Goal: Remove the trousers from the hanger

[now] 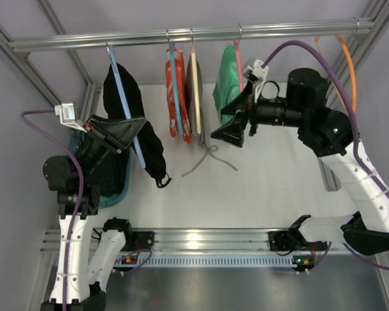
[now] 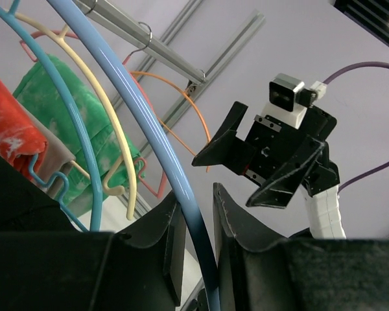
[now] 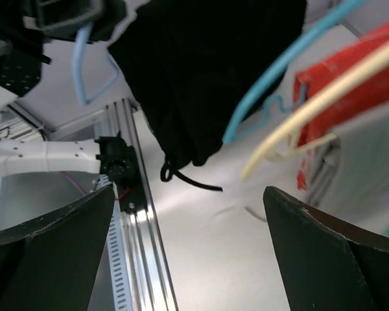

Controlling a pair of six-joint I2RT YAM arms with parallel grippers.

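The black trousers (image 1: 150, 150) hang folded over the light blue hanger (image 1: 120, 81) at the left end of the rail, their drawstring (image 1: 163, 181) dangling at the bottom. My left gripper (image 1: 137, 131) reaches in from the left at the hanger's sloping arm. In the left wrist view the hanger (image 2: 149, 123) runs between the fingers of the left gripper (image 2: 196, 194); it lies against the right finger, with a slim gap on the left. My right gripper (image 1: 236, 116) hovers wide open by the green garment, holding nothing. Its wrist view shows the trousers (image 3: 207, 65) and drawstring (image 3: 181, 178) beyond the right gripper (image 3: 188, 194).
On the rail (image 1: 181, 35) also hang a red garment (image 1: 178, 97) on a blue hanger, a cream hanger (image 1: 194, 84), a green garment (image 1: 225, 91) and an orange hanger (image 1: 347, 65). A teal bin (image 1: 120, 188) sits under the left arm. A grey cord (image 1: 211, 159) lies on the table.
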